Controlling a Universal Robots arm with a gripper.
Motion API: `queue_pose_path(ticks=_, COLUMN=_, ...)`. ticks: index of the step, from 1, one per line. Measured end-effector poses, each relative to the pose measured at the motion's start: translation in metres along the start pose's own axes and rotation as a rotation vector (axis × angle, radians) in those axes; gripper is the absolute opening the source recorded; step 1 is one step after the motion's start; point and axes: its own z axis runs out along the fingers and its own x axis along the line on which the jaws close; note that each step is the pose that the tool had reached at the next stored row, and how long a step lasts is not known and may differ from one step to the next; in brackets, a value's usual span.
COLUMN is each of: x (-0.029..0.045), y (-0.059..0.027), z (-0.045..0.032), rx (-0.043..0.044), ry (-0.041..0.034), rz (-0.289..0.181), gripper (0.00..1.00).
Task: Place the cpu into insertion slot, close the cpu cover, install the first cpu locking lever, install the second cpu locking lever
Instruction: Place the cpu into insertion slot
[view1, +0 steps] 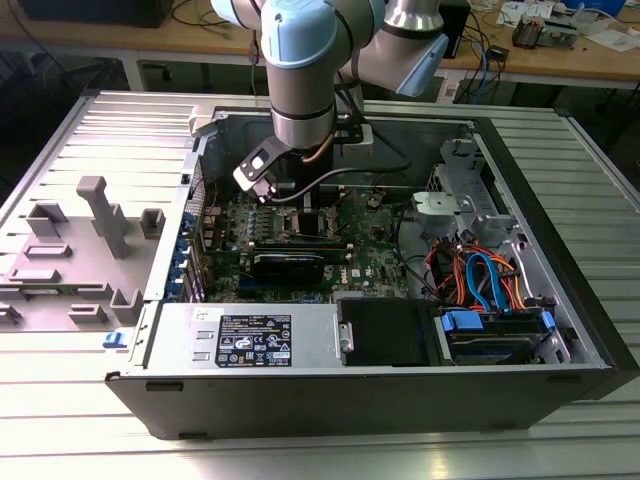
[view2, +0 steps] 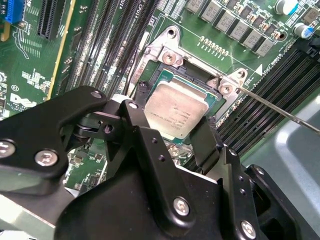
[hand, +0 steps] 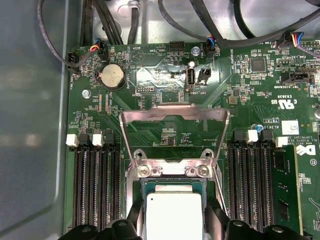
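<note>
So the gripper (view2: 175, 131) is part open around the cpu (view2: 176, 110), one of its fingers (view2: 136, 120) on each side, right at the insertion slot (view2: 186, 75) on the green motherboard (hand: 250, 85). In the exterior view the arm (view1: 300, 90) is reaching down into the open computer case (view1: 400, 400), toward the exterior view's left of the drive cables (view1: 480, 275).

The chip is lying flat, silver lid facing up, with its edges running parallel to the memory slots (hand: 95, 190) on either side. It's square, so no real long axis. Can't tell if it's sitting fully down.

The cpu cover (hand: 172, 112) is standing open, swung back off the slot, and a thin locking lever (view2: 280, 111) is sticking out unlatched. Looks like step one is nearly there, with the cover and both levers waiting.
</note>
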Motion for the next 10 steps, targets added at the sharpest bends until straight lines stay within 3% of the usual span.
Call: queue_pose_path(ticks=10, x=0.0001, y=0.0003, z=-0.0010, rx=0.0002, ry=-0.0002, rz=0.000, gripper=0.62)
